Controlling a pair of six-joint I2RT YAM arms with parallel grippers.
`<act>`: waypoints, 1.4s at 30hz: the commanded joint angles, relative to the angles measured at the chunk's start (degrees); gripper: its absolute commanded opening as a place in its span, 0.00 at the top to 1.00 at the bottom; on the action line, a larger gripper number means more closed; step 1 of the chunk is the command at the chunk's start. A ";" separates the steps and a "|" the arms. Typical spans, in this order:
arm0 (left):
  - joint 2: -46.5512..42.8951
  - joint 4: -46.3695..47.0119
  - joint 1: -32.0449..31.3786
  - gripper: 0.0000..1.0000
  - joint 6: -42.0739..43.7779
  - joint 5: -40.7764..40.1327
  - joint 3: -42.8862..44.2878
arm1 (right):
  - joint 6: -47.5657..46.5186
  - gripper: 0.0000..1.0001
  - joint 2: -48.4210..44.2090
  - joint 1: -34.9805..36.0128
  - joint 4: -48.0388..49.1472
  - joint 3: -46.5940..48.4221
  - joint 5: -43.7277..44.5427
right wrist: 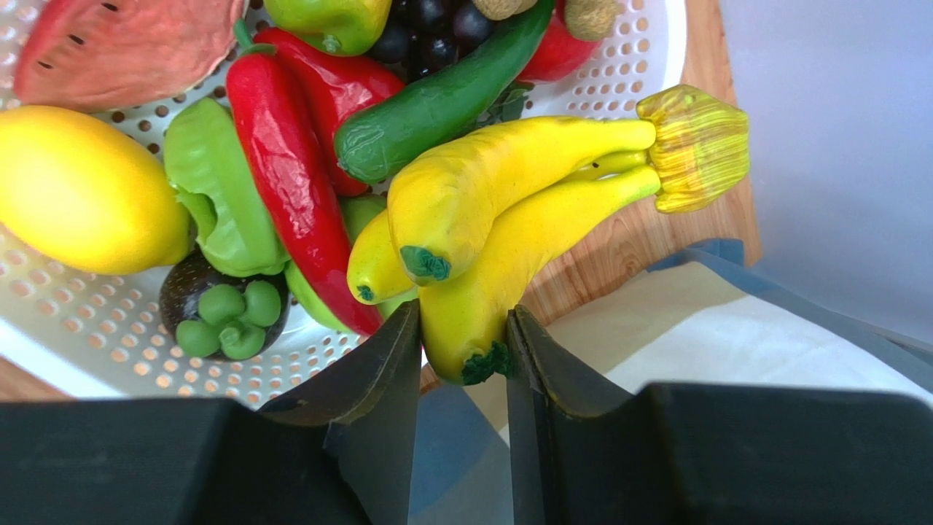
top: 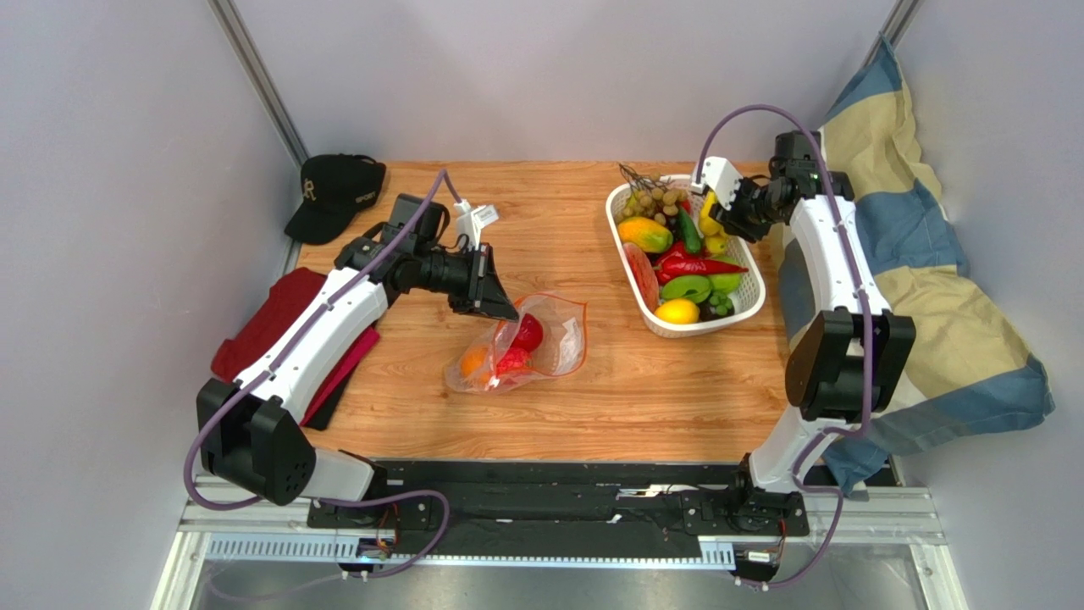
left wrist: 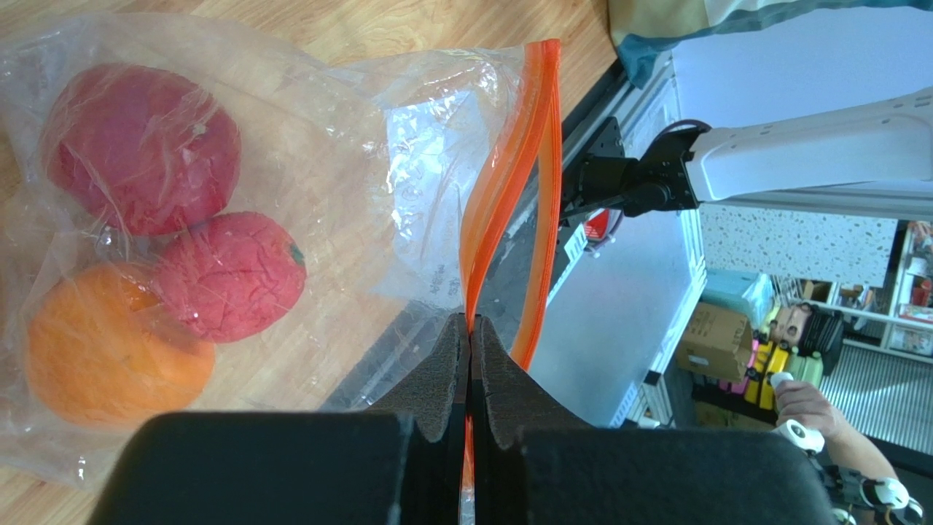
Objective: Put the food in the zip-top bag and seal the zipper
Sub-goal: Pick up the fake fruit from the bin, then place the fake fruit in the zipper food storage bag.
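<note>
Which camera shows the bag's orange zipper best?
Left wrist: the zipper runs up the frame, pinched by the left gripper. Top view shows only a faint orange edge; right wrist shows none.

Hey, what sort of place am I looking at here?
Probably a robotics lab workcell, not a kitchen: a left arm and right arm mounted at a wooden table, grey panel walls, toy food in a white basket.

A black cap (top: 333, 191) lies at the far left corner of my desk (top: 598, 394), and a folded red cloth (top: 274, 324) lies along its left edge. A white lattice basket (right wrist: 77, 317) sits far right. Beside it, a blue-and-cream cloth (top: 942, 292) is bunched off the right edge.
</note>
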 commanded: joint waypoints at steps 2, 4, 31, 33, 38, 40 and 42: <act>-0.60 0.03 -0.11 1.00 1.25 0.80 2.59 | 2.97 1.00 -5.62 -0.76 -0.34 2.11 -2.75; -0.69 0.03 -0.11 1.00 1.25 0.89 2.59 | 4.37 1.00 -6.50 -1.02 -0.43 2.46 -3.45; -6.75 19.27 0.33 1.00 -8.58 7.04 -5.23 | 104.36 1.00 -32.86 -0.68 38.65 -12.91 -47.92; -6.23 20.06 0.33 1.00 -9.03 8.36 -5.23 | 111.24 1.00 -34.18 1.77 44.02 -15.72 -48.89; -5.96 22.70 0.42 1.00 -10.52 9.68 -5.85 | 117.83 1.00 -38.05 9.33 46.32 -18.63 -48.89; -5.79 23.23 0.42 1.00 -11.05 9.68 -6.11 | 121.96 1.00 -38.93 10.48 47.55 -19.95 -48.80; -5.52 23.49 0.51 1.00 -11.14 9.86 -6.37 | 124.17 1.00 -39.99 11.28 49.58 -20.30 -48.80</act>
